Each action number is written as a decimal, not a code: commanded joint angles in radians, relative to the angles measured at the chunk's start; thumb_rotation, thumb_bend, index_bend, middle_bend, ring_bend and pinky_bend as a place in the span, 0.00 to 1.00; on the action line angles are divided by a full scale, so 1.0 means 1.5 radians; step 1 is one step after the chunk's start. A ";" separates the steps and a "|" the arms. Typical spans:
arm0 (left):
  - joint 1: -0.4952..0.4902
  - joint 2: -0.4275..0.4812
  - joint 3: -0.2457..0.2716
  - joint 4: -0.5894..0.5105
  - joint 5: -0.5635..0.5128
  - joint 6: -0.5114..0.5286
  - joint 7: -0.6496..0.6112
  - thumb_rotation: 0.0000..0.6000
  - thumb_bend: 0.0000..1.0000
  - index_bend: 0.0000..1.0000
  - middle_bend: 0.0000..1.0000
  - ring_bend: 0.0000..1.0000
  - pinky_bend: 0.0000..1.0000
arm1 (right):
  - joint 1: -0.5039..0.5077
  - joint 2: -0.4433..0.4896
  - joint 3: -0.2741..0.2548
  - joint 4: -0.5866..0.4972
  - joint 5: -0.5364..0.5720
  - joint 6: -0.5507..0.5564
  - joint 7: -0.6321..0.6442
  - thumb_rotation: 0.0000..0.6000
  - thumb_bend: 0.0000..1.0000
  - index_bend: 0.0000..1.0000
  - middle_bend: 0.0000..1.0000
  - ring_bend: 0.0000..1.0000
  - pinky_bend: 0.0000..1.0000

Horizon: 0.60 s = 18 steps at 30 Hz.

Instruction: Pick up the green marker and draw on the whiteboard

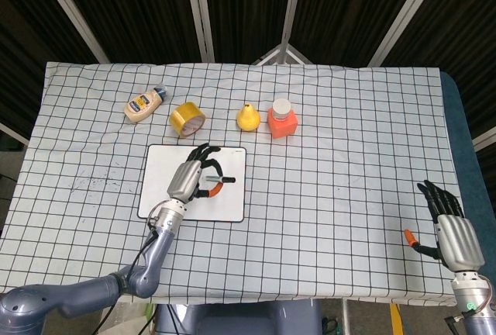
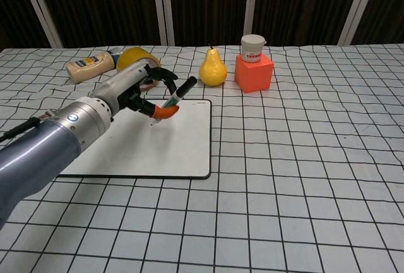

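Observation:
My left hand (image 1: 194, 177) (image 2: 136, 91) holds the green marker (image 2: 175, 99) (image 1: 219, 178) over the right part of the whiteboard (image 1: 232, 203) (image 2: 183, 150). The marker has a black cap end pointing up and away, and its tip points down toward the board; whether the tip touches the board I cannot tell. The board's surface shows no marks. My right hand (image 1: 451, 228) rests near the table's front right corner, fingers spread and holding nothing; it shows only in the head view.
Behind the whiteboard stand a mayonnaise bottle (image 1: 145, 103) (image 2: 90, 66), a yellow tape roll (image 1: 187, 119) (image 2: 133, 57), a yellow pear (image 1: 247, 117) (image 2: 213, 67) and an orange block with a white jar on it (image 1: 282, 120) (image 2: 254, 64). A checked cloth (image 1: 349, 157) covers the table.

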State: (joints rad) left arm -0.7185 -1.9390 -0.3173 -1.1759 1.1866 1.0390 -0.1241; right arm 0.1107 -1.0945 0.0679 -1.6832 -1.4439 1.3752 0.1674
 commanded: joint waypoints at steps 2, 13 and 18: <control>-0.001 -0.003 0.001 0.004 -0.001 -0.003 -0.001 1.00 0.54 0.66 0.15 0.00 0.04 | 0.000 0.000 0.000 0.000 0.000 0.000 0.000 1.00 0.32 0.00 0.00 0.00 0.00; -0.005 -0.006 0.006 0.021 -0.001 -0.013 0.001 1.00 0.54 0.66 0.15 0.00 0.04 | 0.000 0.000 0.000 0.000 0.002 -0.001 0.001 1.00 0.32 0.00 0.00 0.00 0.00; -0.005 -0.001 0.005 0.035 0.000 -0.015 -0.001 1.00 0.54 0.66 0.15 0.00 0.04 | 0.000 0.001 0.000 0.000 0.000 0.000 0.000 1.00 0.32 0.00 0.00 0.00 0.00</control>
State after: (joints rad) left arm -0.7256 -1.9431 -0.3093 -1.1279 1.1870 1.0173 -0.1246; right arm 0.1108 -1.0934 0.0672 -1.6830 -1.4440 1.3746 0.1678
